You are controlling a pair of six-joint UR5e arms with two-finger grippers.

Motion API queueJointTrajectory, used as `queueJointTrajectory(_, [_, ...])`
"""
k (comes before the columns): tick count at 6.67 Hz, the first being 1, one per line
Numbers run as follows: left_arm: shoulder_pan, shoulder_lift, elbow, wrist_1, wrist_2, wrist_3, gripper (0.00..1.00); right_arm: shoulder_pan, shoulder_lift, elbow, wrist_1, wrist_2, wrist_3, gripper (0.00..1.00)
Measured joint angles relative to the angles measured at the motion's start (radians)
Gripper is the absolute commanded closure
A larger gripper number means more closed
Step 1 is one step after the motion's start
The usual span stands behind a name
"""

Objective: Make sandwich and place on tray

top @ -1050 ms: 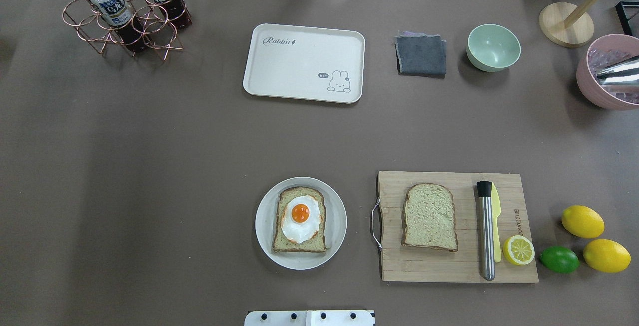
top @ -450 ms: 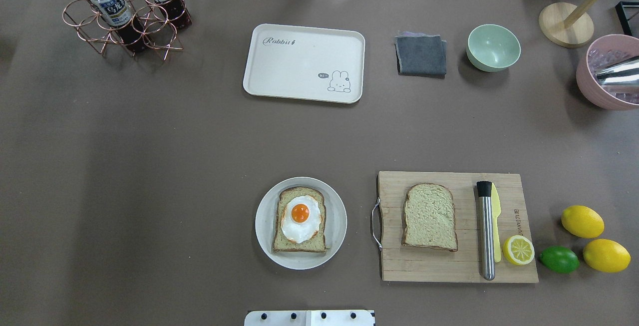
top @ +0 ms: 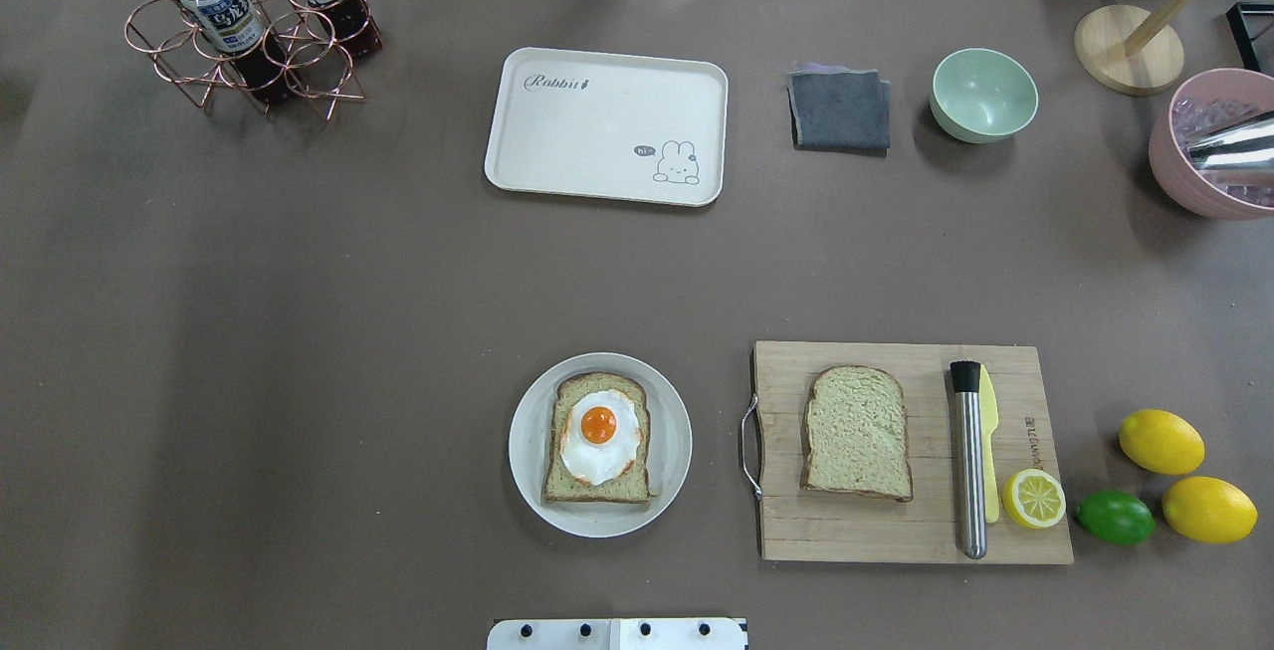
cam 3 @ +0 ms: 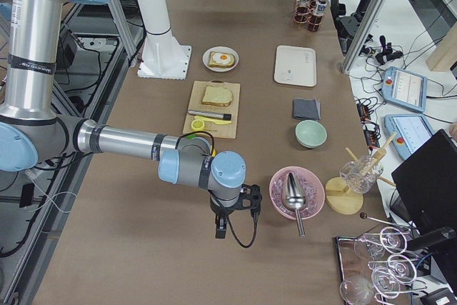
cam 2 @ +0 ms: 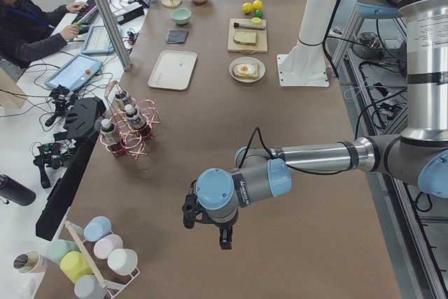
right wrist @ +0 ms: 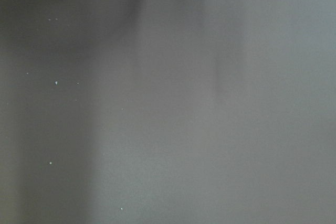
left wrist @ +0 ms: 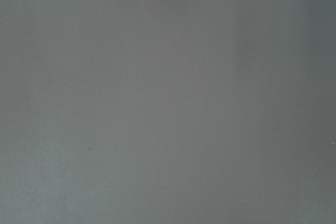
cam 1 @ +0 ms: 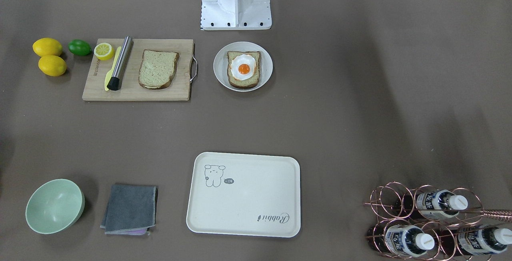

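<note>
Left gripper (cam 2: 224, 241) and right gripper (cam 3: 221, 232) hang over bare table (top: 299, 331) at opposite ends, well apart from the food; open or closed, cannot tell.

Sandwich not yet assembled. Glossy fried egg (top: 597, 438) lies on a porous, dark-crusted slice (top: 597, 487) on the round white plate (top: 525, 451). Plain bread slice (top: 857, 433) lies flat on the wooden cutting board (top: 896, 531). Matte cream tray (top: 587, 132) lies well apart.

Next, probably: pinch the plain slice at its crust and lay it square over the egg.

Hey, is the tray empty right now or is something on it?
Empty. The tray shows only its printed drawing and script; the egg-topped bread sits apart on the plate.
</note>
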Motion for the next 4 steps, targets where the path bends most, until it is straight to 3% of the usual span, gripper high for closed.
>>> queueJointTrajectory(4, [-0.001,-0.011,-0.007,-0.012,0.002,-0.004,0.01,0.000,0.002,0.014,0.001,0.009,0.001,0.00])
